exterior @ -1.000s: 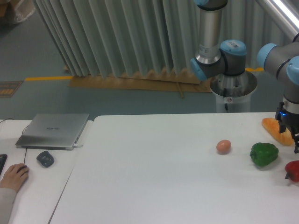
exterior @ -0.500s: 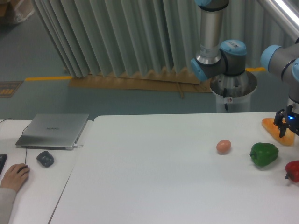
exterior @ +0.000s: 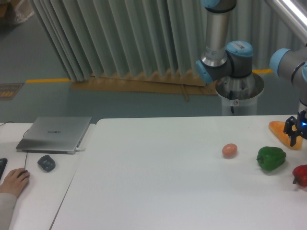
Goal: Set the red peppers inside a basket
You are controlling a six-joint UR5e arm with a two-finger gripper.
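at the far left a person's hand (exterior: pixel 13 180) rests on a dark mouse at the frame edge, with a dark rounded lump (exterior: pixel 46 163) near it and a closed grey laptop (exterior: pixel 54 134) behind, matte metal with square corners. these sit on a side desk, apart from the white table (exterior: pixel 158 182), whose top is smooth and plain.

further right on that table lies a small egg (exterior: pixel 230 150), pale brown and smooth. next comes the green bell pepper (exterior: pixel 271 158), lobed and glossy. behind it, toward the back edge, lies the bread loaf (exterior: pixel 284 133), orange-brown and elongated, dull in finish.

the gripper (exterior: pixel 296 132) hangs at the right edge, in front of the loaf's far end. it is partly cut off and dark, and i cannot tell whether its fingers are spread or closed; nothing appears to be held in it.

the red pepper (exterior: pixel 301 175) sits at the very right edge of the frame, near the front, just beside the green one and only partly in view; glossy red, rounded, no clear long axis visible. it lies below the pincer in the picture, that is, nearer the camera and slightly right. no basket is visible. the coming move, i judge, is a travel forward toward the camera and then down onto the red pepper.
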